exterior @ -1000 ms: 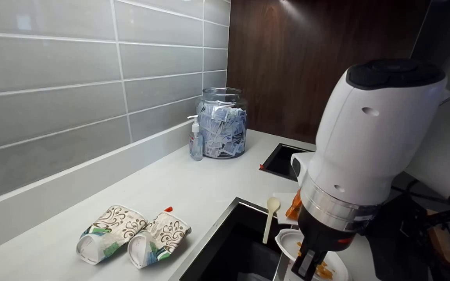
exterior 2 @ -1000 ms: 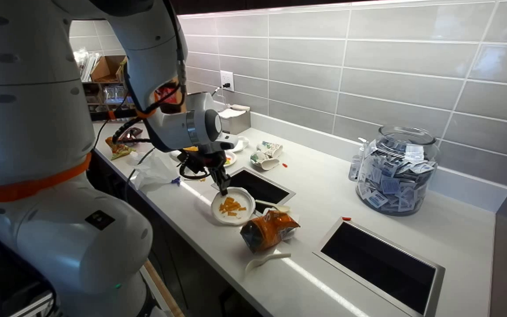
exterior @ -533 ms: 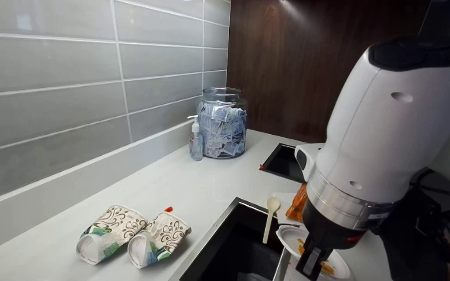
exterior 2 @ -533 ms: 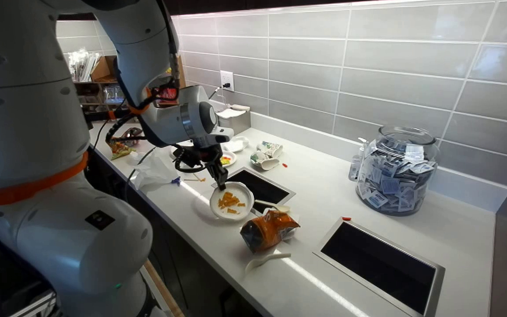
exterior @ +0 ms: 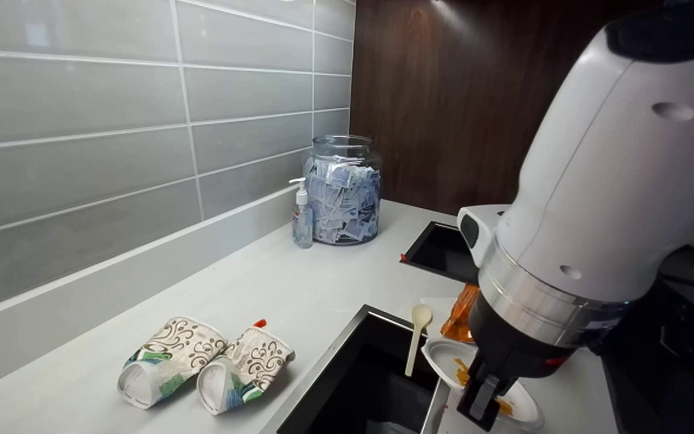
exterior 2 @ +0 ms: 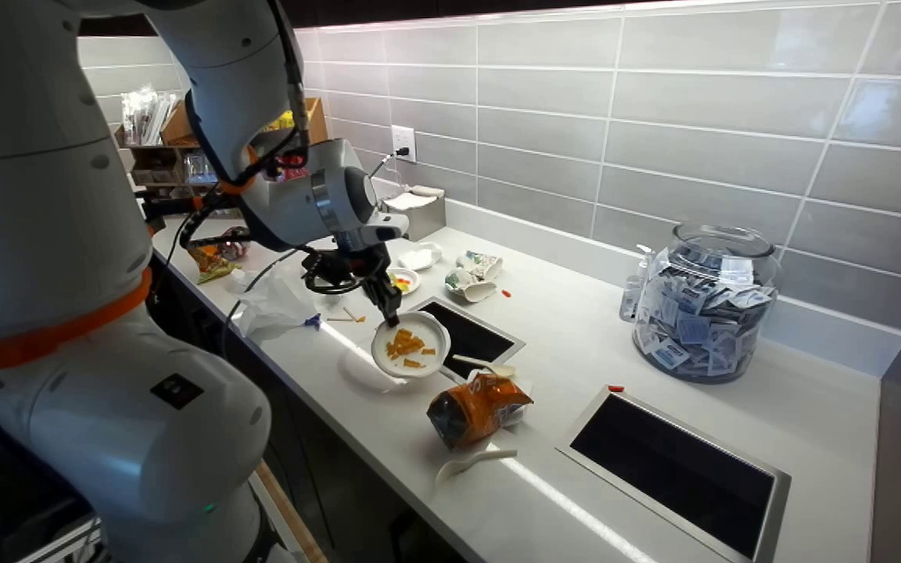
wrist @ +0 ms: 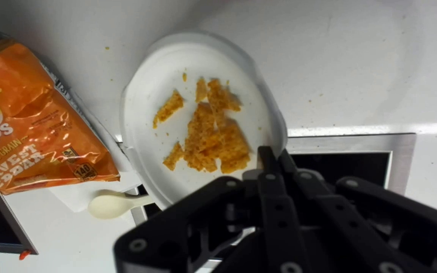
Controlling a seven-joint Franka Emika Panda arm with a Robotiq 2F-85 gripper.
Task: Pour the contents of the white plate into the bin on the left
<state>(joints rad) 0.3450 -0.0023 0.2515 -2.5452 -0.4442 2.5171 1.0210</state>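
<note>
Your hand [wrist: 275, 155] is clenched on the rim of the white plate [wrist: 142, 98], at four o'clock on the plate in the wrist view. Broken orange chips [wrist: 218, 140] lie heaped near the plate's middle, none over the edge. The grasp, then, looks done, and probably the lift too: in an exterior view a soft shadow [exterior 2: 360, 374] falls on the bench [exterior 2: 576, 352] at about eight o'clock from the plate. At three o'clock in that view is the left bin [exterior 2: 474, 336], a dark rectangular opening set into the bench. Whether the plate overhangs that opening or is just beside it, you cannot tell from these angles. The pour looks not yet begun, since the load sits in place. By that reading you have two steps left: bring the plate fully above the bin, then tip it until the chips drop in.
</note>
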